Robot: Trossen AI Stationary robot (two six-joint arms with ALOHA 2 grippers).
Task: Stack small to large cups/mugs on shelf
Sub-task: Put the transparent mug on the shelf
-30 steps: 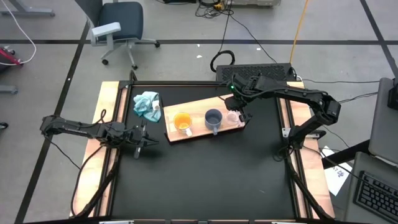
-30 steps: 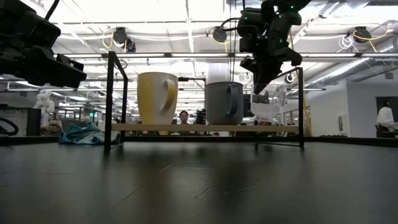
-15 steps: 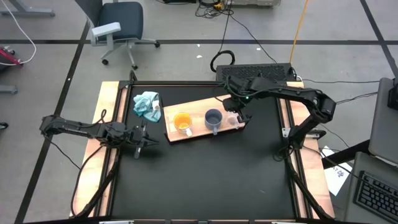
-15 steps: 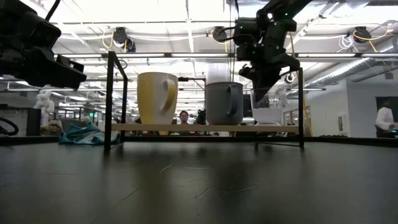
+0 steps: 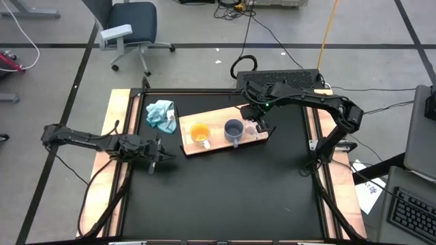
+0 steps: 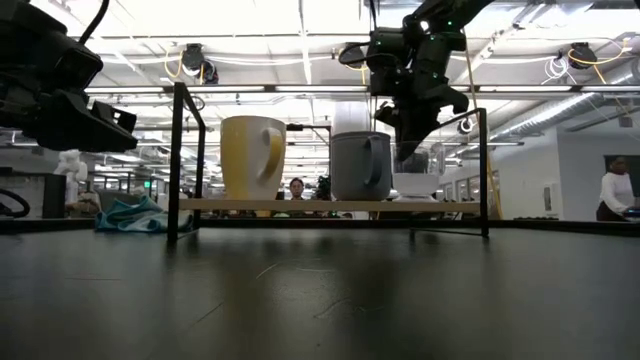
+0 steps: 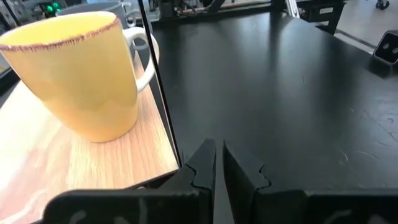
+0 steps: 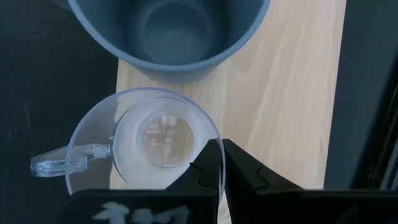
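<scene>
On the light-wood shelf (image 5: 216, 117) stand a yellow mug (image 5: 199, 133) and a grey-blue mug (image 5: 234, 128). The clear glass cup (image 8: 146, 142) is just to the right of the grey-blue mug (image 8: 168, 31), over the shelf's right end. My right gripper (image 5: 257, 125) is shut on it. In the low view the cup (image 6: 417, 185) shows pale below the gripper, close above the board. My left gripper (image 5: 158, 155) is shut on nothing, low over the black table near its left edge. It points past the yellow mug (image 7: 74, 74). My right gripper pinches the glass cup's rim (image 8: 215, 132) between its two fingers, on the side opposite the handle (image 8: 59, 165). One finger is inside the cup and one outside. The fingers come steeply from above. The cup stays upright; whether its base touches the shelf I cannot tell.
A crumpled light-blue cloth (image 5: 161, 114) lies on the table left of the shelf. The shelf is carried by a thin black frame with upright posts (image 6: 178, 160). Pale wooden rails (image 5: 114, 136) run along the table's sides. People show in the room beyond.
My right gripper has carried the glass cup toward the table's left, closer to the grey-blue mug, and a little lower. It has stayed shut on the cup.
</scene>
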